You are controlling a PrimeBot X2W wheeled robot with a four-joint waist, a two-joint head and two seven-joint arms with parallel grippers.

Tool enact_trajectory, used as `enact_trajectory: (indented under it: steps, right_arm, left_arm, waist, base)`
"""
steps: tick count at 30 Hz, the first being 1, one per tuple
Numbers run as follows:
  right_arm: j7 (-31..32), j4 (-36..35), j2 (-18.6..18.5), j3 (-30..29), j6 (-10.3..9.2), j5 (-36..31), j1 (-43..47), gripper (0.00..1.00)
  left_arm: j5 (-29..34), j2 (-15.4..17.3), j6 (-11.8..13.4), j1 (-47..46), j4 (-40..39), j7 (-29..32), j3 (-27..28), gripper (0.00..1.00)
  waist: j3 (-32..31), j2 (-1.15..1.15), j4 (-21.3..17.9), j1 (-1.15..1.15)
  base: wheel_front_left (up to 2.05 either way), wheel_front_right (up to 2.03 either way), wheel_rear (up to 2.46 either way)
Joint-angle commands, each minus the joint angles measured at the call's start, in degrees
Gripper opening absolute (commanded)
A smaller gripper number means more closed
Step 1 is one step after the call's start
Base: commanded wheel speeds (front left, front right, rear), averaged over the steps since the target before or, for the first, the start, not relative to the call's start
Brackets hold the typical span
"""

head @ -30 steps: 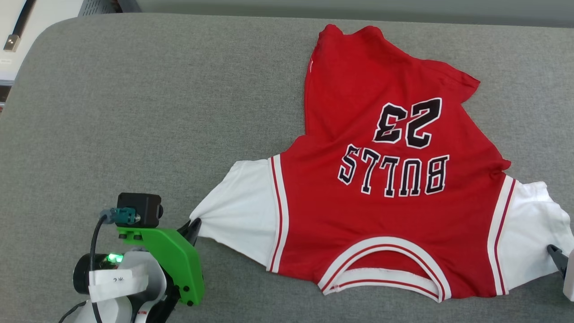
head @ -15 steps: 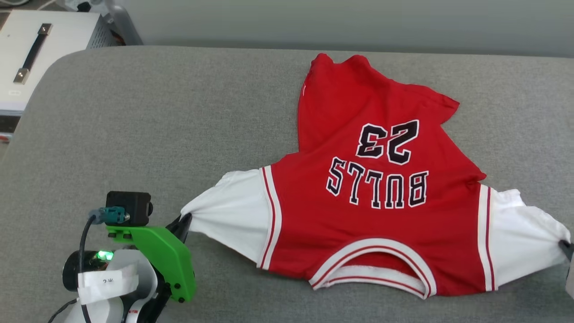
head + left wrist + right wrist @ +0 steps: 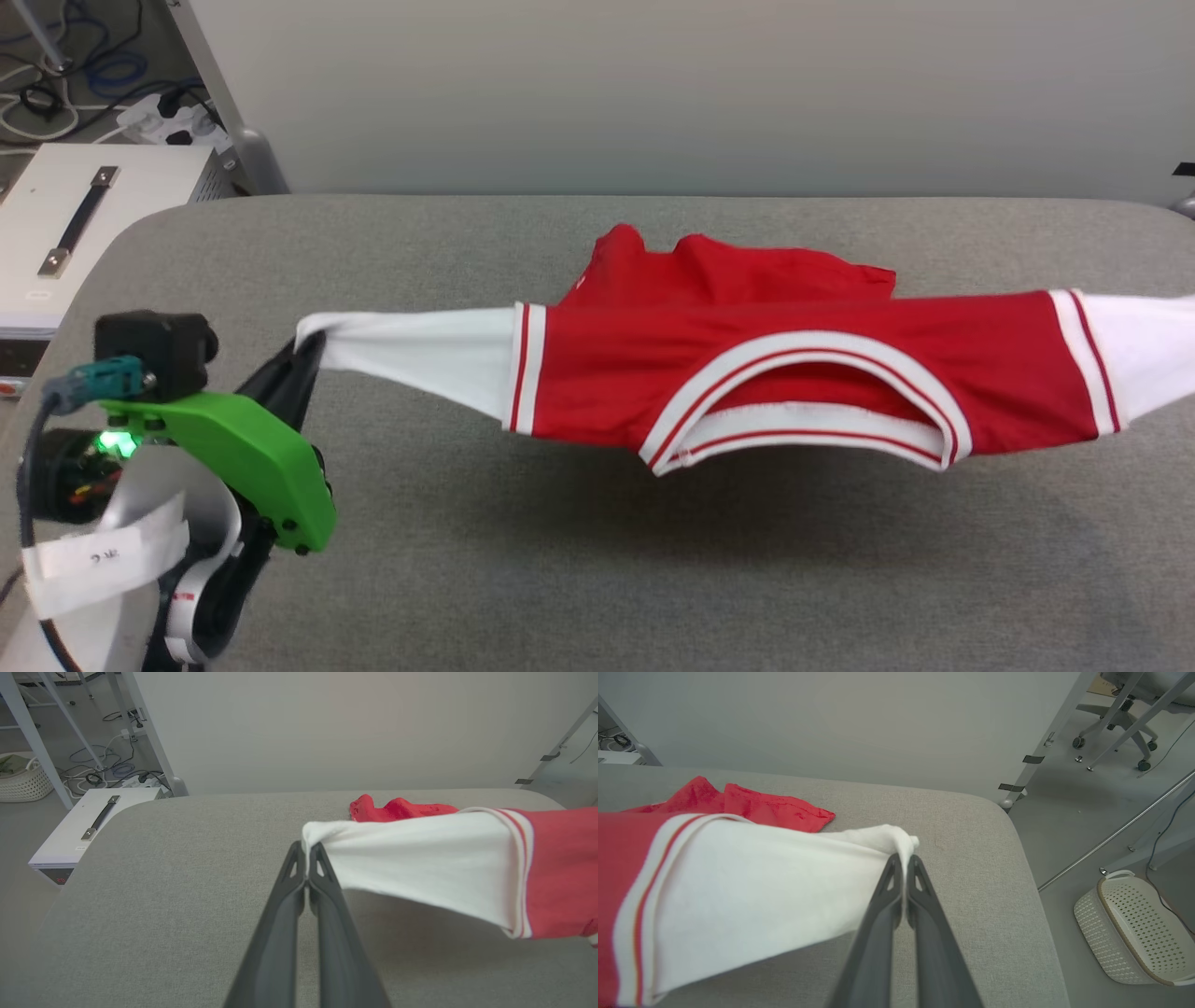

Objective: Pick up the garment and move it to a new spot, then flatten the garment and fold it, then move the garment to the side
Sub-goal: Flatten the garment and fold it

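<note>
Left end effector (image 3: 306, 851) is pinched shut on a white sleeve tip. The red jersey T-shirt (image 3: 597, 359) hangs stretched taut above the grey worktop (image 3: 485, 569), collar towards the robot, red hem resting on the surface behind. Right end effector (image 3: 904, 861) is clamped on the other sleeve.

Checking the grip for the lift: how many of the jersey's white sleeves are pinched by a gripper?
2. One sleeve is pinched in the left gripper, the other sleeve in the right gripper; the jersey hangs stretched between them.
</note>
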Motion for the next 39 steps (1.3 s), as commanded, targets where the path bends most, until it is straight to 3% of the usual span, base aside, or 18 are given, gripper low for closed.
enact_trajectory:
  steps: [1,8,18,31,39]
  right_arm:
    - [0.05,-0.51,-0.73,-0.32,-0.06,0.40,-1.84,0.00]
    - [-2.00,-0.59,-3.42,1.63,-0.06,1.54,-7.30,0.00]
    - [-6.10,1.89,-3.38,3.22,-0.06,2.75,-17.71,0.00]
    - [-12.03,10.62,-2.61,10.21,-0.06,-2.06,-45.67,0.00]
    - [-18.37,19.72,0.31,14.85,-0.06,-5.81,-64.72,0.00]
  left_arm:
    - [0.08,0.97,-0.20,-1.89,-0.63,-0.77,1.12,0.00]
    - [0.13,2.19,-0.58,-7.08,-3.43,-1.79,3.27,0.00]
    - [-1.27,2.44,-2.03,-16.64,-2.66,-5.60,6.30,0.00]
    - [0.16,5.63,-6.80,-40.43,6.88,-9.83,6.63,0.00]
    - [2.62,7.23,-10.61,-57.82,16.80,-13.69,4.85,0.00]
  waist:
    - [-1.36,0.00,-1.02,0.00]
    - [-2.04,0.00,-1.72,0.00]
    - [2.51,0.00,-2.29,0.00]
    - [19.83,0.00,-2.44,0.00]
    - [29.86,0.00,-3.05,0.00]
  base:
    - [0.00,0.00,0.00]
    - [0.00,0.00,0.00]
    - [0.00,0.00,0.00]
    - [0.00,0.00,0.00]
    - [0.00,0.00,0.00]
